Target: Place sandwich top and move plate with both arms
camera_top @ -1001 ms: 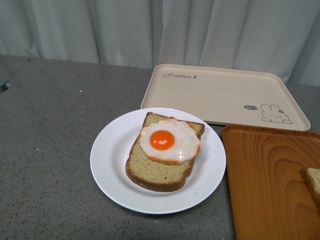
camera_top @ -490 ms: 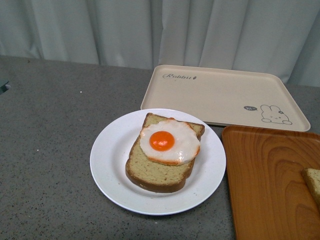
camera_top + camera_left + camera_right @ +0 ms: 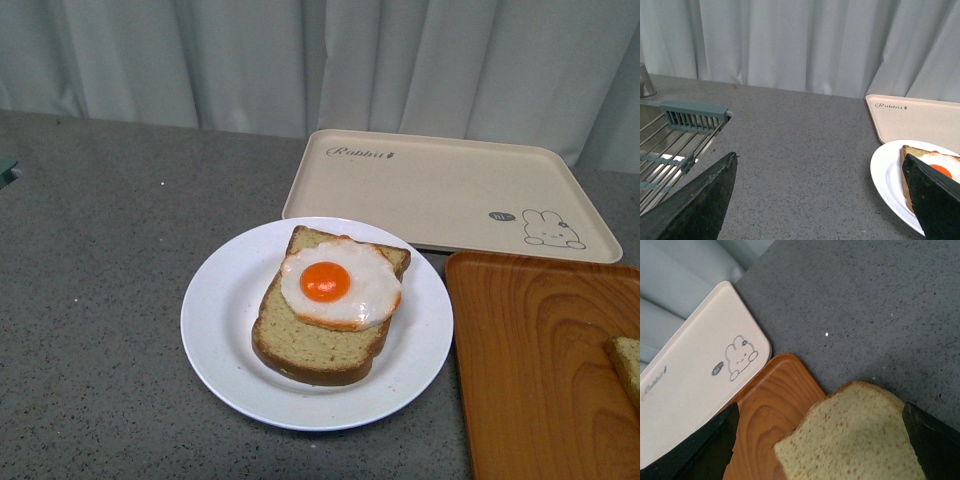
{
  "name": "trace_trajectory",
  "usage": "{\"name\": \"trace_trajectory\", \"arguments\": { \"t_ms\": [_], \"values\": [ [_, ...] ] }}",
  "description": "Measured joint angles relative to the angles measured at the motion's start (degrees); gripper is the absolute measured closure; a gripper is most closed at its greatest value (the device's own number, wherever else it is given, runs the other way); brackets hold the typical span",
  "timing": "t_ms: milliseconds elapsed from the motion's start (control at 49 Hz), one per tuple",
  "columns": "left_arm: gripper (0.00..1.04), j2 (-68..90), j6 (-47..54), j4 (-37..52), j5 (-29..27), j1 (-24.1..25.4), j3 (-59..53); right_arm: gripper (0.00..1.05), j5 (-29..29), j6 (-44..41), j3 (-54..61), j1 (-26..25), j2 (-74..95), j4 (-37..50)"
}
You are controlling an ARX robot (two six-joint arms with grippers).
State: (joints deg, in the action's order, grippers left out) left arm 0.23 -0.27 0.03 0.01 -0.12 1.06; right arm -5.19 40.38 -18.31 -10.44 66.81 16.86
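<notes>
The white plate (image 3: 215, 330) sits on the grey counter and holds a bread slice topped with a fried egg (image 3: 335, 283). The sandwich top (image 3: 627, 365), a plain speckled tan slice, lies on the wooden tray at the right edge; in the right wrist view it (image 3: 855, 440) lies between the wide-open jaws of my right gripper (image 3: 820, 412), which hovers above it. My left gripper (image 3: 819, 162) is open and empty over bare counter, beside the plate (image 3: 887, 175). Neither arm shows in the front view.
An orange-brown wooden tray (image 3: 530, 370) lies right of the plate. A beige rabbit-print tray (image 3: 440, 190) lies behind it, against white curtains. A sink with a wire rack (image 3: 675, 145) shows in the left wrist view, away from the plate.
</notes>
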Motion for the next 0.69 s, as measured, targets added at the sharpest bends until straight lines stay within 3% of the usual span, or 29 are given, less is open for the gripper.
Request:
{"name": "trace_trajectory", "arguments": {
  "t_ms": [184, 449, 592, 695],
  "values": [
    [0.06, 0.0, 0.0, 0.0, 0.0, 0.0, 0.0, 0.09, -4.35, -2.01, -4.07, -3.58, 14.95, 5.84],
    [0.06, 0.0, 0.0, 0.0, 0.0, 0.0, 0.0, 0.09, -7.45, -4.0, -6.4, -2.95, 24.02, 10.86],
    [0.06, 0.0, 0.0, 0.0, 0.0, 0.0, 0.0, 0.09, -6.82, -4.35, -6.56, -1.86, 27.65, 13.77],
    [0.06, 0.0, 0.0, 0.0, 0.0, 0.0, 0.0, 0.09, -3.21, -3.5, -7.48, -1.55, 31.1, 13.38]
  ]
}}
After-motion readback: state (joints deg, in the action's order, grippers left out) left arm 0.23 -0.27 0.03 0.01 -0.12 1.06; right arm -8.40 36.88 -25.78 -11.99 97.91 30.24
